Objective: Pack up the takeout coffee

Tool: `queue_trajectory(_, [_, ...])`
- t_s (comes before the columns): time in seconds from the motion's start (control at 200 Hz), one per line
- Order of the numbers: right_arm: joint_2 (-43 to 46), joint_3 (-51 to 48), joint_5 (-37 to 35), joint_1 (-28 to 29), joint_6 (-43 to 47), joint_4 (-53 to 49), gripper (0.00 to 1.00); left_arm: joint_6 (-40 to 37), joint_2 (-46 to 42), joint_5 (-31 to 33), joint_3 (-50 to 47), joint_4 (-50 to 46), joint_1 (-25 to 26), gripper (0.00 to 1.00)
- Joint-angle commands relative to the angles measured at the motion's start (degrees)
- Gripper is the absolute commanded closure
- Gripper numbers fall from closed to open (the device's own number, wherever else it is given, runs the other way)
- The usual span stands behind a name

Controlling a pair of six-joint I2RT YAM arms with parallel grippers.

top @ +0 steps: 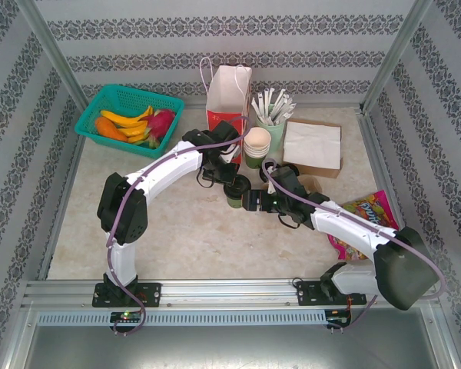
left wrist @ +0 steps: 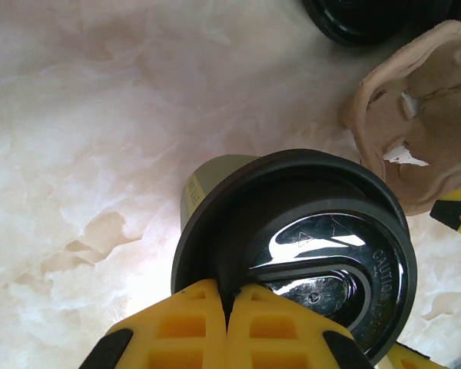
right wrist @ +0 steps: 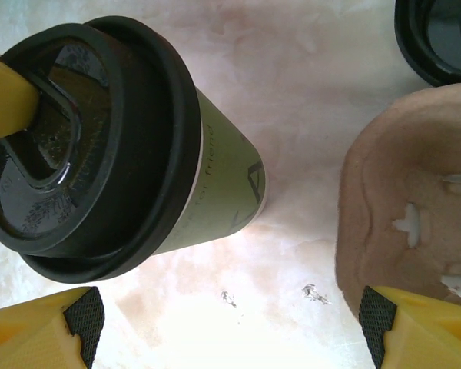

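With the shut left pincer resting on the lid of the takeout coffee, the right pincer gaped wide beside it, likely needing to clasp it next.

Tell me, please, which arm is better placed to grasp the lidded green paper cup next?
Right, probably: the right pincer is open and faces the green paper cup with round black plastic lid. The left pincer is shut, tips resting on that lid, so it must open first.
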State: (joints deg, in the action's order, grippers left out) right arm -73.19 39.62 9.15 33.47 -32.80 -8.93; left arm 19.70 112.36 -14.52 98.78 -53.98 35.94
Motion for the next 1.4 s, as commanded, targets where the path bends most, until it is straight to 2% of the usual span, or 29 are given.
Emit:
queue_trajectory(0.0, [0.5,1.6,1.2,-0.6,-0.2,3.2,0.12,-1.3,7.4,0.6,-4.4,-7.1,1.5,1.0])
queue_trajectory(0.335, [-1.5,1.5,0.8,-0.5,-0.4,5.3,0.12,-1.5,7.8,0.1,-3.7,-7.5,1.5,1.0])
queue_trajectory(0.659, [-8.3,-0.8,-4.7,0.4,2.9,1.5,0.12,-2.1,8.8,-1.8,-6.3,-6.2,1.8,1.0])
queue_trajectory(0.849, [-5.9,-0.7,-2.4,0.4,1.6,2.1,0.12,-3.8,9.1,0.2,-7.3,-7.6,2.1,1.0])
queue_trajectory(1.179, [1.1,2.9,10.8,-4.1,-3.9,5.7,0.11,-4.7,7.6,2.6,-0.7,-11.2,2.0,1.0])
queue_trajectory(1.254, [0.9,3.9,10.9,-4.6,-5.4,4.5,0.11,-4.6,7.1,2.6,0.4,-11.7,2.0,0.91])
queue_trajectory(1.394, [0.5,4.6,8.1,-4.7,-7.6,3.1,0.11,-4.2,6.8,2.1,2.6,-12.2,2.0,0.9])
